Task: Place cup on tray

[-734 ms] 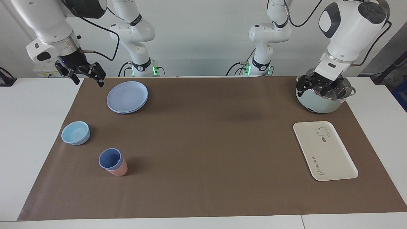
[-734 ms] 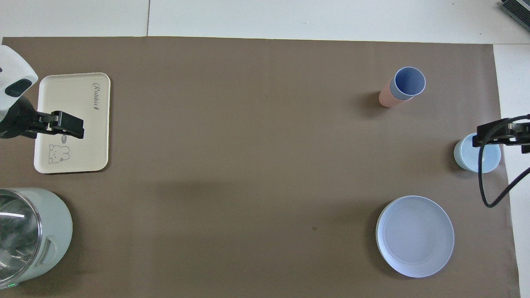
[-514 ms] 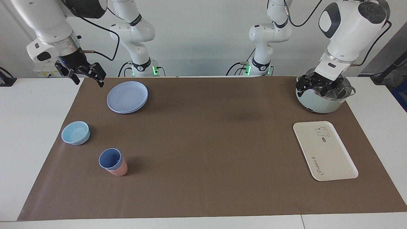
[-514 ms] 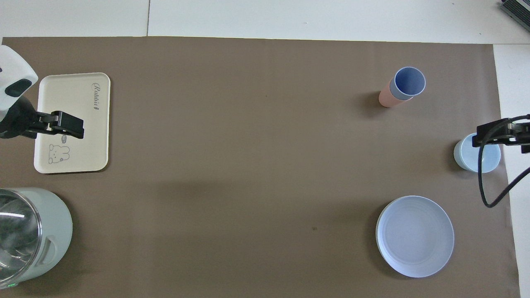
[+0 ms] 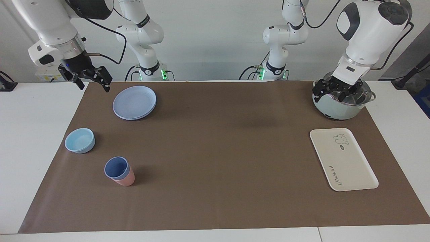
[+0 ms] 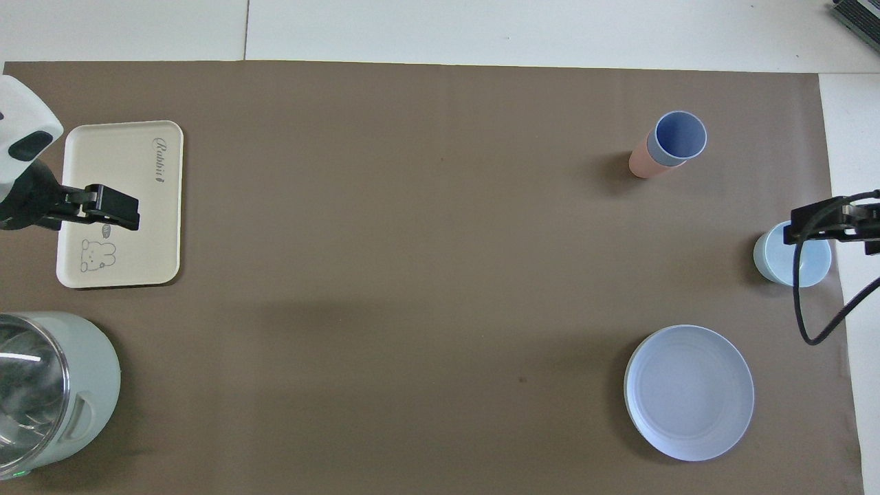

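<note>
Cup: the periwinkle cup [image 5: 116,168] is sitting nested inside a salmon-pink tumbler [image 5: 125,180] on the brown mat [image 5: 215,151], toward my right arm's end of the table, farther from me than the light-blue bowl [image 5: 80,140] and the round plate [image 5: 134,102].
Tray: the cream tray [image 5: 342,159] is lying bare toward my left arm's end, well apart from the cup.
Right gripper: I am holding my right gripper [image 5: 90,80] up over the light-blue bowl, fingers spread and holding nothing.
Left gripper: I am hanging my left gripper [image 5: 336,90] over the cream tray, fingers parted, nothing in them; this arm is waiting.
Stage: I am judging the reach as not yet begun.
Risk, nesting: if I am pinching low, I may be lifting the pink tumbler along, or dragging both over.
Risk, tipping: a tapered, light stack could topple if one finger arrives first.
Risk, route: descending carelessly could be clipping the bowl.
</note>
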`<state>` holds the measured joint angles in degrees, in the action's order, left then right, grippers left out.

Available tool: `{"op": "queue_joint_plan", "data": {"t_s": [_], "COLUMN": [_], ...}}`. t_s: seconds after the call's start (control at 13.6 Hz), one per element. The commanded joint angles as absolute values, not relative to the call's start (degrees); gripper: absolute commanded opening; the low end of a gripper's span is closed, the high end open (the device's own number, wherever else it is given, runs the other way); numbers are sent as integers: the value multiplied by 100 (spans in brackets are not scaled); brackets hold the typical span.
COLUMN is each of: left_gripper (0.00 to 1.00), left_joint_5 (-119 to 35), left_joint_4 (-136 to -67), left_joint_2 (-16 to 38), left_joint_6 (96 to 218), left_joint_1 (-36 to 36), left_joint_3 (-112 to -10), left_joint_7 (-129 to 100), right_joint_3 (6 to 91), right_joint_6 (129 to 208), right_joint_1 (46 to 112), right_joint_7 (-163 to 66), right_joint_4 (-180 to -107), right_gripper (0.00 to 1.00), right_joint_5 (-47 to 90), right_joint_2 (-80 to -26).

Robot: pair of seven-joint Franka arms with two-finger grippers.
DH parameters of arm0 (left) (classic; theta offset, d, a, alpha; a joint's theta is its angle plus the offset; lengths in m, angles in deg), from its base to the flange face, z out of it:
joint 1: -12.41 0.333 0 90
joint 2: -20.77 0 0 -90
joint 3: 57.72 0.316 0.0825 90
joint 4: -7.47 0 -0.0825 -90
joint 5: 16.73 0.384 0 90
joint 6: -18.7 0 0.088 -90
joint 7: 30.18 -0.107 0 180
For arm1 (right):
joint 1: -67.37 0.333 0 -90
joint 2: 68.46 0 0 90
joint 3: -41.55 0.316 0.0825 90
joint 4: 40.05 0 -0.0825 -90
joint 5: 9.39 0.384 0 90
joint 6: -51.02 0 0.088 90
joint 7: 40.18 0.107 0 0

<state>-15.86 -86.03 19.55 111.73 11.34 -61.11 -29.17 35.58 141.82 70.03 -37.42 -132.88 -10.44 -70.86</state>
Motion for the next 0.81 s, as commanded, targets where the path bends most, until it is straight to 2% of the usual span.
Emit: {"op": "queue_joint_plan", "data": {"t_s": [0.0,0.22,0.73], "left_gripper": [100,100,100], "left_joint_5": [-1647,-1647,-1647], "left_joint_4": [-8842,-8842,-8842], "left_joint_2": [2165,2165,2165], "left_joint_6": [11222,11222,11222], "left_joint_1": [1162,1162,1170], "left_joint_3": [-6097,-6097,-6097], "left_joint_7": [-3009,-3009,-3009], "right_joint_3": [3619,3610,3610], "right_joint_6": [14681,15497,16701], "right_joint_1": [6913,6712,6026], "right_joint_7": [-4917,-6405,-9761], "right_joint_4": [-13514,-13724,-14137], "right_gripper": [100,100,100], "right_joint_5": [-923,-413,878], "right_joint_2": [-7136,-7066,-6636]}}
